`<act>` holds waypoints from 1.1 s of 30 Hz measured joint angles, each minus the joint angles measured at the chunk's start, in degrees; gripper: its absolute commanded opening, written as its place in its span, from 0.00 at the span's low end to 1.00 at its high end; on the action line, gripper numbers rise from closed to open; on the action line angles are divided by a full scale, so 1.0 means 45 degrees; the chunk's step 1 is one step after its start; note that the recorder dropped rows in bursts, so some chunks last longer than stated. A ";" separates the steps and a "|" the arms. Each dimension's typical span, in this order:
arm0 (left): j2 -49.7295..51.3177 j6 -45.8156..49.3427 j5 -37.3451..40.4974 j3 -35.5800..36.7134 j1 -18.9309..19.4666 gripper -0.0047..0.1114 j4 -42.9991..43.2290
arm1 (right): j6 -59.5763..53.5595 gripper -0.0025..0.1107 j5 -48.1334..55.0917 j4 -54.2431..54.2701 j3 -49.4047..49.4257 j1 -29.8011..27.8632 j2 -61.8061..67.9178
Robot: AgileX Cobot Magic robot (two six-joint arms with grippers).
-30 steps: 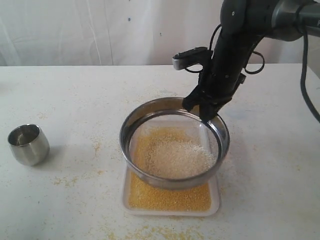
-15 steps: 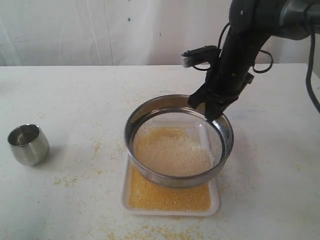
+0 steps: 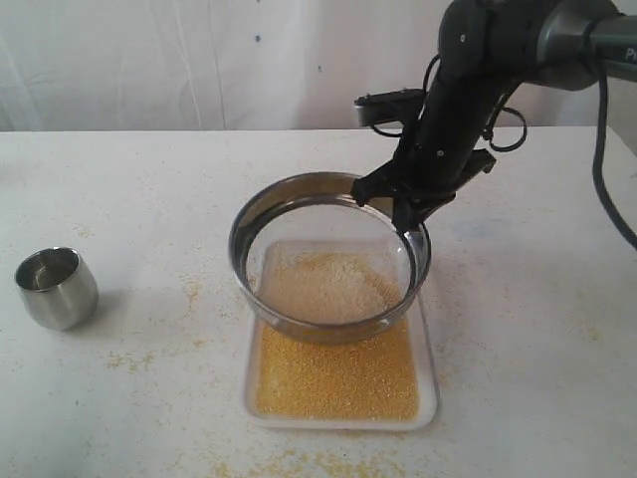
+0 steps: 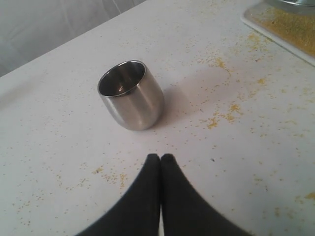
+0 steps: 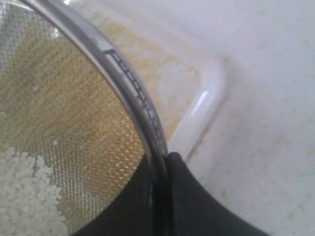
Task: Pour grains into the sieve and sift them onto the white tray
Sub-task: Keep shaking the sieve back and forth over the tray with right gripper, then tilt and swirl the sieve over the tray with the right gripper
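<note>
Steel-ringed, the sieve (image 3: 317,332) hung over the white tray (image 3: 339,422), its rim clamped in the right pincer (image 3: 408,214). Grains (image 3: 323,290) lay pale on its mesh and yellow across the tray. The left pincer (image 4: 160,160) sat closed and empty near an empty steel cup (image 4: 132,102) on the table (image 3: 149,199).

Right tool (image 3: 408,215) pinched tight, arm (image 3: 466,92) angled down; left tool (image 4: 160,160) closed.

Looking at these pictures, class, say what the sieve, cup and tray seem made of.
Sieve: shiny metal ring, likely steel, with fine wire mesh. Cup: metal too, satin grey with reflections. Tray: smooth glossy white, perhaps plastic or enamel; unclear.
</note>
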 measured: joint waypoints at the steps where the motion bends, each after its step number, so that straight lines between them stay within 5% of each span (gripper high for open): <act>1: 0.0000 0.0000 0.0000 0.0000 0.0000 0.05 0.0000 | -0.0223 0.02 -0.0019 0.0226 -0.0022 -0.0165 0.0089; 7: 0.0000 0.0000 0.0000 0.0000 0.0000 0.05 0.0000 | -0.3328 0.02 0.1615 0.1819 0.0097 0.0038 0.0239; 15: 0.0000 0.0000 0.0000 0.0000 0.0000 0.05 0.0000 | -0.1062 0.02 0.1411 -0.1772 0.0329 -0.0879 0.0385; 23: 0.0000 0.0000 0.0000 0.0000 0.0000 0.05 0.0000 | -0.4526 0.02 0.1581 0.4040 0.1121 -0.0533 0.0385; 33: 0.0000 0.0000 0.0000 0.0000 0.0000 0.05 0.0000 | -0.4769 0.02 0.1332 0.4759 0.1128 -0.1028 0.0358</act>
